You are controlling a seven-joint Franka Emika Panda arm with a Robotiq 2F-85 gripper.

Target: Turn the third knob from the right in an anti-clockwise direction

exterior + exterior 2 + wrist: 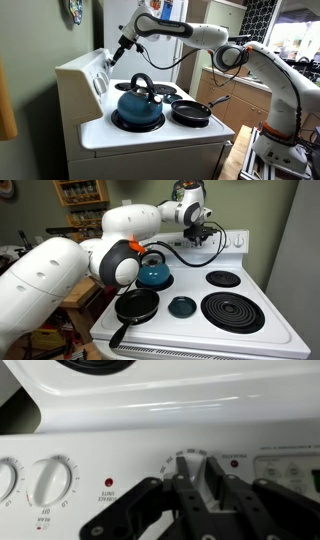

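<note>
In the wrist view a white stove knob (196,472) with markings around its dial sits on the control panel (130,450). My gripper (198,488) has one black finger on each side of the knob's ridge and is opening. Two more white knobs show on the left, one full (50,482) and one cut by the frame edge (5,478). In both exterior views the gripper (120,47) (205,233) presses up to the stove's back panel. The knob between the fingers is hidden there.
A teal kettle (138,103) (154,273) stands on a rear burner and a black frying pan (192,110) (137,305) on a front one. A small teal dish (182,306) and a bare coil burner (233,310) lie nearby. A red indicator light (109,482) sits between the knobs.
</note>
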